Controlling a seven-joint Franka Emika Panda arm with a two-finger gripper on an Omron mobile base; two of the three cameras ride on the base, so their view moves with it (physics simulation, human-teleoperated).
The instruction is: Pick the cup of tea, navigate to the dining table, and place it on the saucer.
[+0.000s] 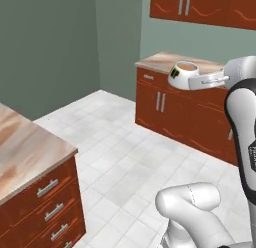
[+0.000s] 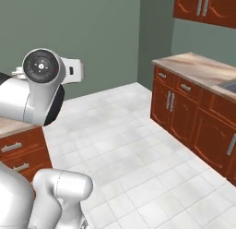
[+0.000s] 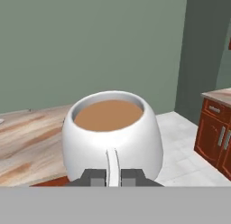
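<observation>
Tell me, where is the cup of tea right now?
The cup of tea is held up in the air by the gripper, clamped on its handle, above the tiled floor beside a wood-topped counter.

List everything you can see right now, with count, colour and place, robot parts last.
cup: one, white with a dark mark, brown tea inside, held up in the air by its handle, upright.
countertops: two, tan marbled; one at lower left of the left base view, one by the far wall.
base cabinets: red-brown, silver handles, under the far countertop; drawers under the near one.
wall cabinets: red-brown, above the far countertop.
floor: white tiles.
walls: grey-green.
sink: one corner, grey, in the far countertop.
arm: one, white with dark joints.
pincer: one, dark tips, shut on the cup's handle.
</observation>
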